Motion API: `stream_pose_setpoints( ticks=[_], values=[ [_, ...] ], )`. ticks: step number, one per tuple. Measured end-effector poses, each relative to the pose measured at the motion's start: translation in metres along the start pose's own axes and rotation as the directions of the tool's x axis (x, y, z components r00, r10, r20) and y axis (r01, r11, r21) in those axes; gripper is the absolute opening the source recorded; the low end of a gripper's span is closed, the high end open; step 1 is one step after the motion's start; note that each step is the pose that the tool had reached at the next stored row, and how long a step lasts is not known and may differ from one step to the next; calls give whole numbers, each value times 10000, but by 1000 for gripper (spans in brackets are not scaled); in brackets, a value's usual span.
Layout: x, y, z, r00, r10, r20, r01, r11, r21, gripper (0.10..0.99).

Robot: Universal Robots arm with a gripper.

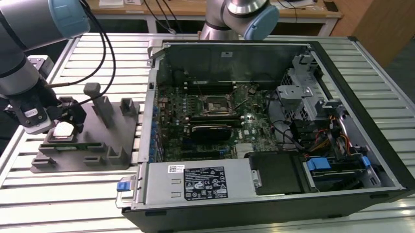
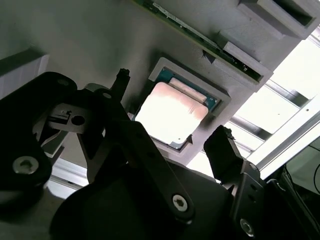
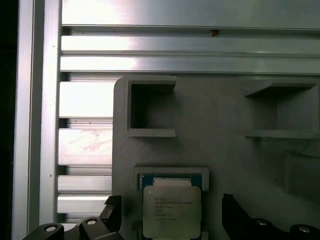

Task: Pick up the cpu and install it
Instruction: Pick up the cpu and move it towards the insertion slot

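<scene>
- The bench [image 1: 65, 194] carries an open computer case [image 1: 227, 58] and, well apart toward the exterior view's left, a grey tray [image 1: 71, 162].
- My end effector [image 1: 63, 124] hangs low over that tray. In the second wrist view my fingers [image 2: 220, 142] are spread, one on either side of the chip, and I judge they are not touching it.
- The socket [image 1: 214, 103] on the board inside the case looks empty, so the install is not done.
- The cpu [image 2: 172, 112] lies flat in its square pocket in the tray, metal top up. It is not yet lifted, so I judge the pick-up has barely begun.
</scene>
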State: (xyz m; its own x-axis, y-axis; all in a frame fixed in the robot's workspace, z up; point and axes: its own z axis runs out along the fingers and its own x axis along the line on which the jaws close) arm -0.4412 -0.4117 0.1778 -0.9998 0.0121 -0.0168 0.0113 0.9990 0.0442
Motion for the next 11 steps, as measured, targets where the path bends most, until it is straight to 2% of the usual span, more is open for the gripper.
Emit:
stream_pose_setpoints(
  ticks=[7, 10, 11],
  values=[
    [0, 0, 1, 10000, -2, 1, 2, 10000, -1, 867],
    [0, 0, 1, 10000, -2, 2, 2, 10000, -1, 686],
    [-1, 0, 2, 10000, -2, 2, 2, 10000, -2, 686]
  ],
)
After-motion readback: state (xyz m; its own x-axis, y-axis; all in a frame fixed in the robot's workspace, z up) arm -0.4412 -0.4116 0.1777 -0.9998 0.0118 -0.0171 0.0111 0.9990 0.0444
